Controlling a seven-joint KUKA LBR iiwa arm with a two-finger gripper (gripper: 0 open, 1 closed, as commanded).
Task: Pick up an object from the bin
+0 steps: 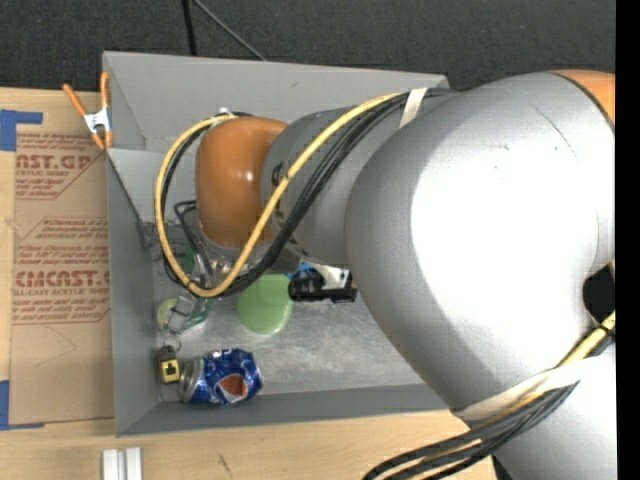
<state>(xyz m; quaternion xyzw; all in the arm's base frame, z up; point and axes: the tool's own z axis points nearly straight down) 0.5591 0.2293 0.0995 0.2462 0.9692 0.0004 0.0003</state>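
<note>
Matt metal bin [325,353], glossy crushed can [222,378], perhaps plastic green cup [265,305].

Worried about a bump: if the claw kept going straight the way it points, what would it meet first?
Probably the bin's grey floor, close beside the small clear greenish thing; the green round thing lies on its other side. The claw sits largely under the wrist, so depth is unclear.

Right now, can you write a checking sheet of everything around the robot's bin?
Surface: grey metal bin, floor partly bare.
Job's things: green round object, black-and-white gadget, crushed blue can, small yellow-black item, clear item near the left wall.
Clutter: nothing seen.
End effector: low in the bin's left half, under the orange wrist cover.
Cables: yellow and black cables loop round the wrist.
Surroundings: dark floor behind, wooden tabletop in front.
</note>
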